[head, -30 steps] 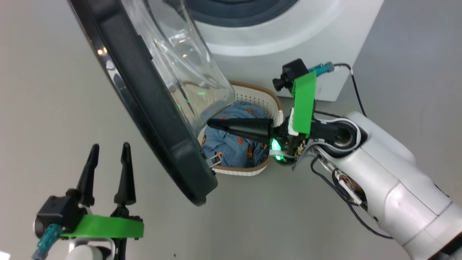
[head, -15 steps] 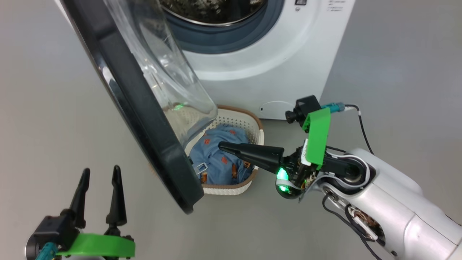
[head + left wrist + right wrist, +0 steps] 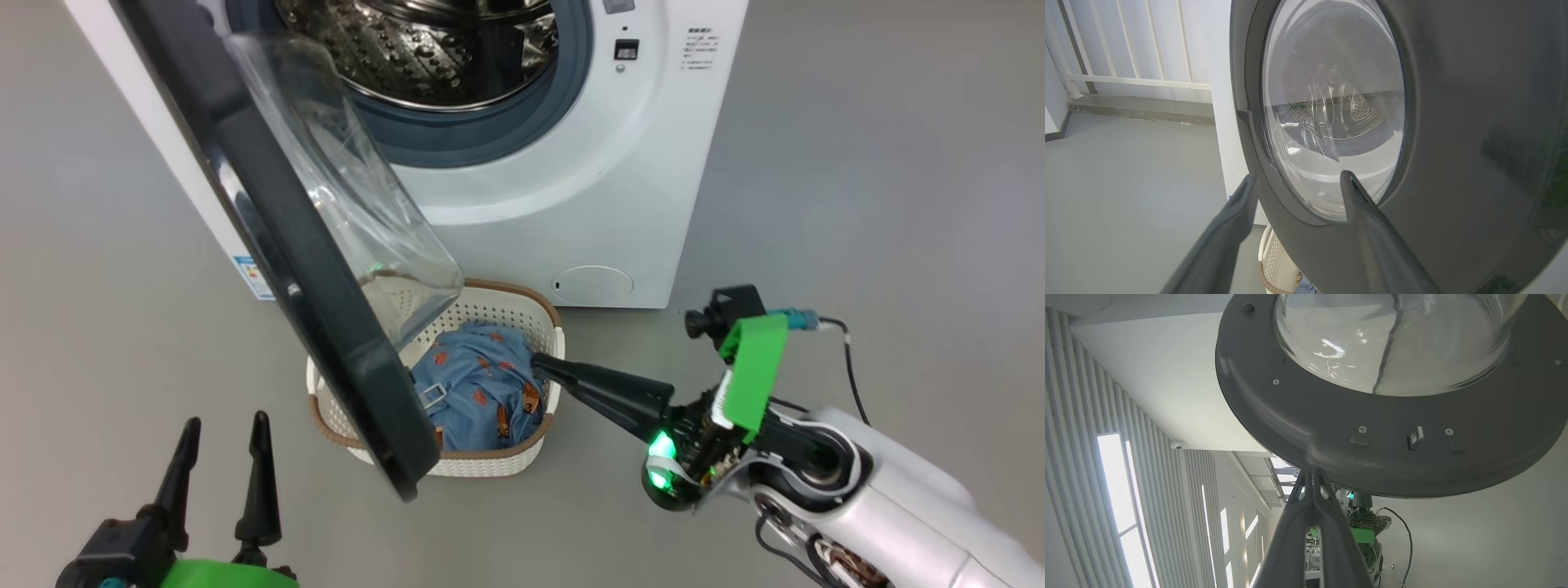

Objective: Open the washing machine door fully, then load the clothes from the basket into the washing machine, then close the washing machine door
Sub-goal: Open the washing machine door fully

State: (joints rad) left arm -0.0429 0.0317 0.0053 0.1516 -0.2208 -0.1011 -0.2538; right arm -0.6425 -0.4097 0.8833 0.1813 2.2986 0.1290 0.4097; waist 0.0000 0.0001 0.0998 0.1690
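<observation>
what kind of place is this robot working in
Probably a laundry corner set up in a bare indoor space, maybe a lab: a front-loading washing machine and a basket of clothes on a plain grey floor.

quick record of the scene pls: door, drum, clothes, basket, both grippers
door: open, swung out over the basket's left part
drum: no clothes in the part seen
clothes: piled in the basket
basket: on the floor in front of the washer
left gripper: open, empty, facing the door's outer side
right gripper: shut, empty, facing the door's inner side
</observation>
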